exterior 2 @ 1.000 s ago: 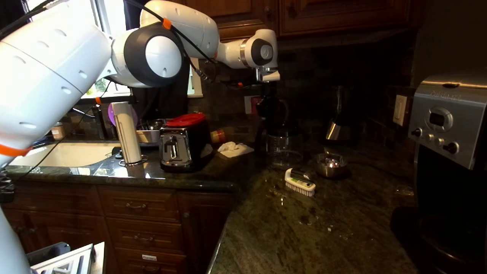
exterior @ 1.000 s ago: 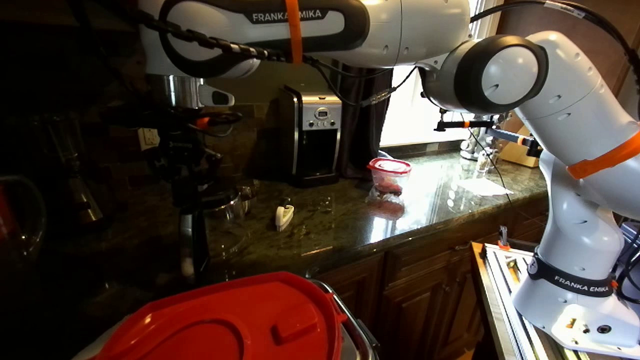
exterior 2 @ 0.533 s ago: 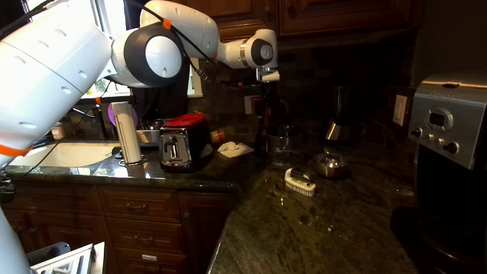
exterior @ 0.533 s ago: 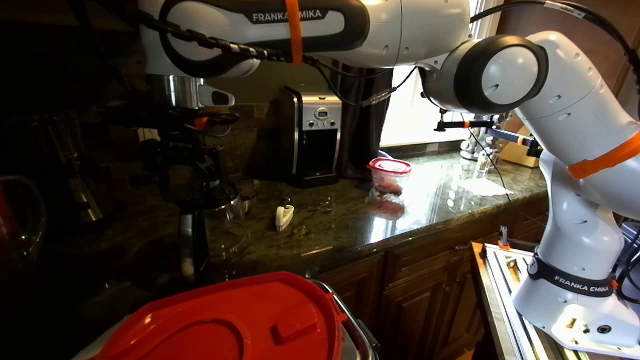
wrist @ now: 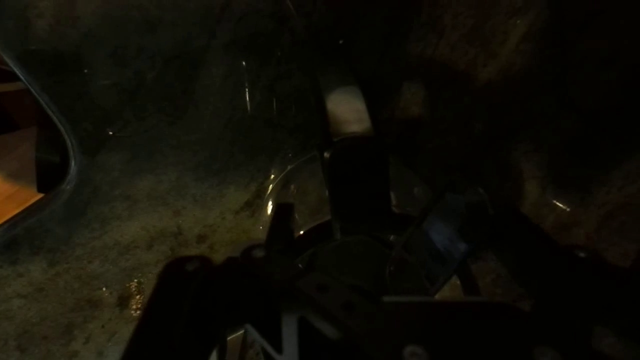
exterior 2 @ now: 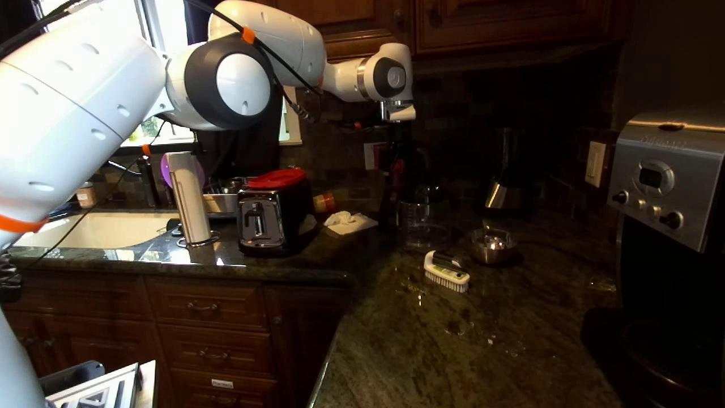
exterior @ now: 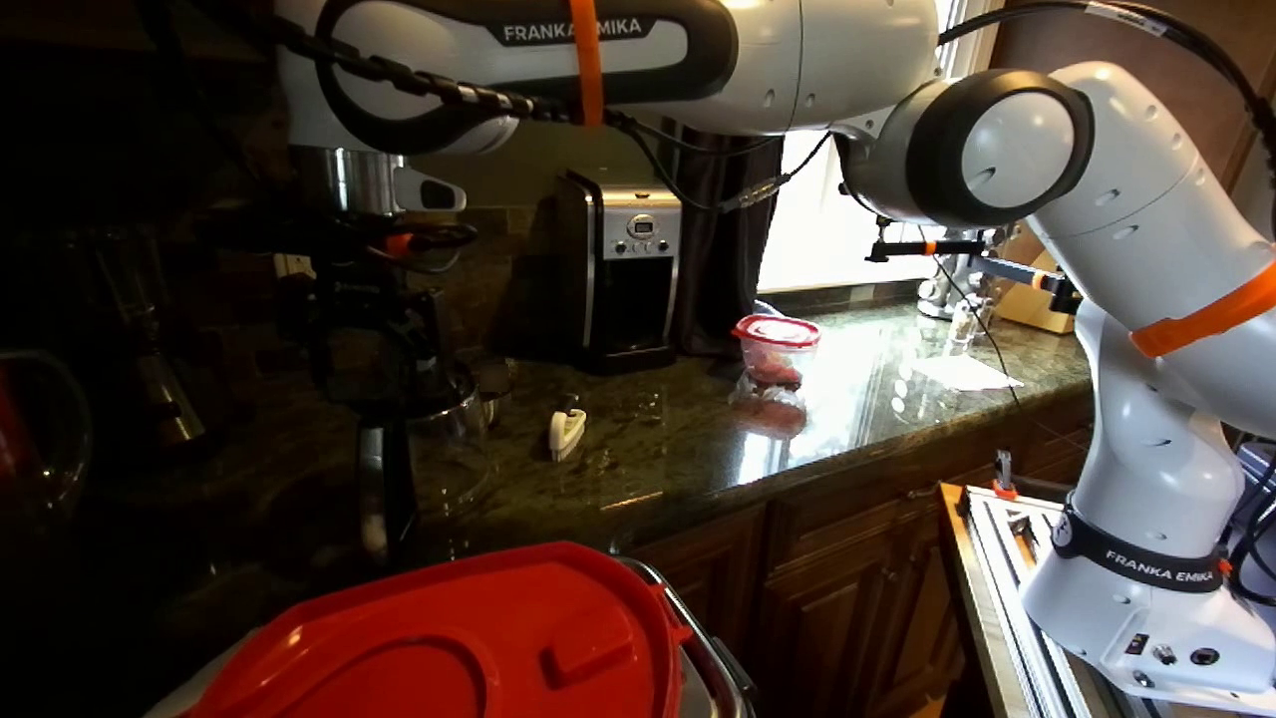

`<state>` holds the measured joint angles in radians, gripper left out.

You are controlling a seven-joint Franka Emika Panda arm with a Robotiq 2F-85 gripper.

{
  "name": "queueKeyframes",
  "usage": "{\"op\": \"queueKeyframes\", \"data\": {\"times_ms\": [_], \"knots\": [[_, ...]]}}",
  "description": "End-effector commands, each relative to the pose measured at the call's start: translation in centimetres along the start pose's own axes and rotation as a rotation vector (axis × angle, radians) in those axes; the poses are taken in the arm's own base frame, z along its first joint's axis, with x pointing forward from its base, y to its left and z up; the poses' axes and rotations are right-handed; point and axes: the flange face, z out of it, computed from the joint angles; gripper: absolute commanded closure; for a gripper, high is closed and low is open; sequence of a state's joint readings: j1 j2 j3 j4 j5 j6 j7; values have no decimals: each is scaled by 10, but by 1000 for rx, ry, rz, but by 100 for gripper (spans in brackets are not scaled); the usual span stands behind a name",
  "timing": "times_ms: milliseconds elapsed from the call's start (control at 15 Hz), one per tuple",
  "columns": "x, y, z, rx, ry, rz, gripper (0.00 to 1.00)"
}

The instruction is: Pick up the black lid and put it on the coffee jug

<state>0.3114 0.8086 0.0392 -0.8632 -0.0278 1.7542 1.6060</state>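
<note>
The coffee jug (exterior: pixel 449 444) stands on the counter with its black handle (exterior: pixel 387 479) toward the camera; its clear glass (exterior 2: pixel 422 218) also shows in an exterior view. Over its mouth my gripper (exterior: pixel 384 377) points down, jaws spread apart. In the wrist view the gripper (wrist: pixel 367 225) is very dark, its fingers (wrist: pixel 281 220) to either side of the jug's top. A dim round shape, apparently the black lid (wrist: pixel 345 255), lies over the jug's mouth between them; whether it sits flat cannot be made out. Nothing looks gripped.
A white scrub brush (exterior 2: pixel 446 272) and a metal bowl (exterior 2: pixel 493 246) stand close to the jug. The black-and-silver coffee maker (exterior: pixel 638 269) is against the wall. A big red lid (exterior: pixel 449 638) fills the foreground. A toaster (exterior 2: pixel 266 218) is farther along the counter.
My gripper's jaws have opened: the fingers were close together a second ago and now stand wide apart. The arm has hardly moved, and the jug stays in place.
</note>
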Motion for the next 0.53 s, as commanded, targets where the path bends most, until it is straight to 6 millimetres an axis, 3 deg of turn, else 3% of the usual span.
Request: {"op": "queueKeyframes", "data": {"times_ms": [0, 200, 467], "knots": [[-9, -6, -10, 69, -11, -30, 0], [-15, -9, -20, 128, -2, -47, 0], [-10, -1, -22, 76, 26, -33, 0]]}}
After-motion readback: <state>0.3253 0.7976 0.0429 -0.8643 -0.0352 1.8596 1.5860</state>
